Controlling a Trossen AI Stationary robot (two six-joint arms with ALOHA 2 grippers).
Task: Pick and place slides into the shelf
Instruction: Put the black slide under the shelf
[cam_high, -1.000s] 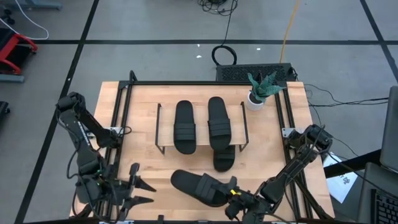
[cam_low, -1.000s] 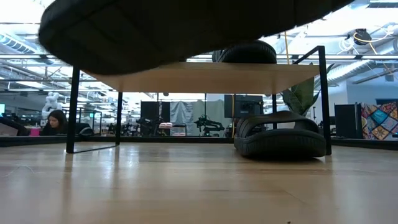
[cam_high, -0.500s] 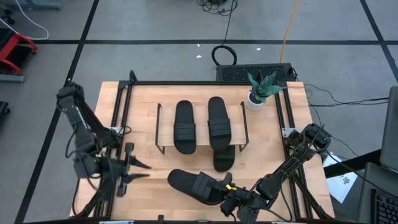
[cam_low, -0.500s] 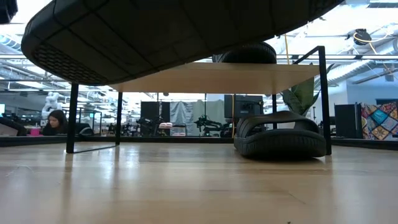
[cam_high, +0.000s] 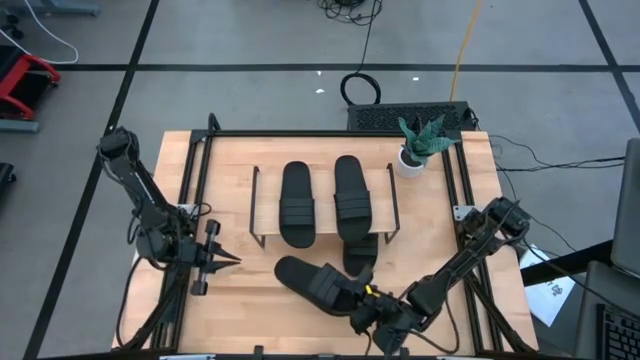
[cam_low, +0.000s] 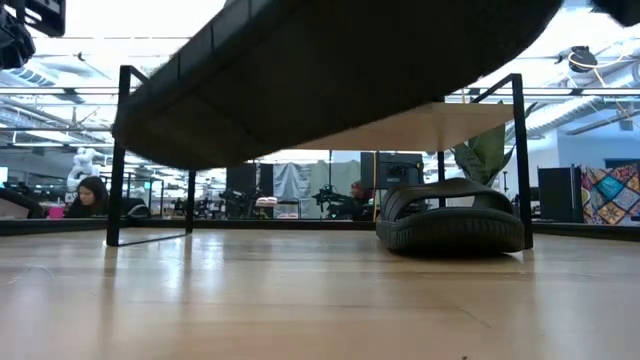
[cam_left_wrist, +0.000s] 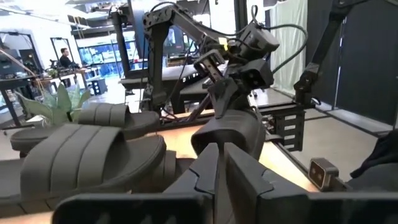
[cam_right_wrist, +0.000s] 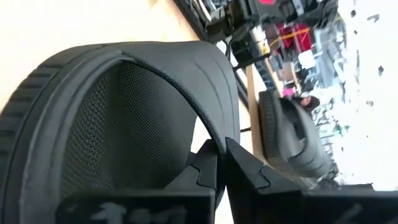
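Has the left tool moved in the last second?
Yes. The left tool has swung down from the table's near edge toward the shelf.

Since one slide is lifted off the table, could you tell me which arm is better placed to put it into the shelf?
The right: its gripper is shut on the lifted slide, just in front of the shelf. The left gripper holds nothing and sits off to the side.

Fourth slide (cam_high: 360, 253) half under shelf (cam_high: 268, 205)

A grey floor (cam_high: 250, 40) crossed by dark lines surrounds the table (cam_high: 230, 160); a seated person (cam_low: 90, 196) works in the bright workshop behind.
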